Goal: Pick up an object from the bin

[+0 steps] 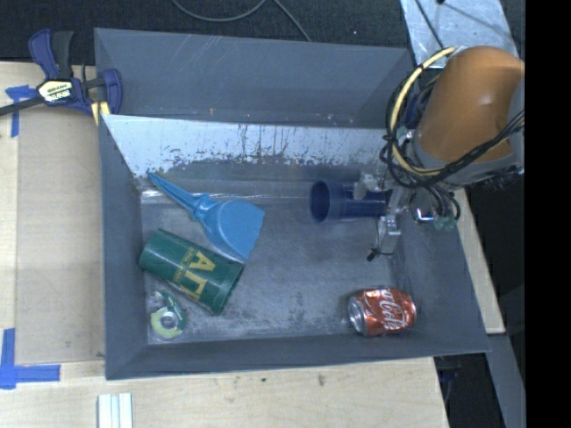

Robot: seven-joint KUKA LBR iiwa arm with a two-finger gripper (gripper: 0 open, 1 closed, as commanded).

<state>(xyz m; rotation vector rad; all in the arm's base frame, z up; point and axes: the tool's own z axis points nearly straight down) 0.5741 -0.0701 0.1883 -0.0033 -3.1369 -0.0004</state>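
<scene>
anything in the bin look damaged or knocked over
The red soda can in the bin's lower-right corner is crumpled and dented, lying on its side. The green can at the left also lies on its side. Nothing looks spilled.

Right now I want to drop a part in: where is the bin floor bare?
Bare floor lies mid-bin, between the blue funnel, the dark blue cup and the crushed red can. Crowded: lower-left corner, green can beside tape roll.

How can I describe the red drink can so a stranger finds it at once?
Look into the grey metal bin, at the lower right corner of its floor. A crushed red metal drink can with white lettering lies there. Nothing else in the bin is red.
</scene>
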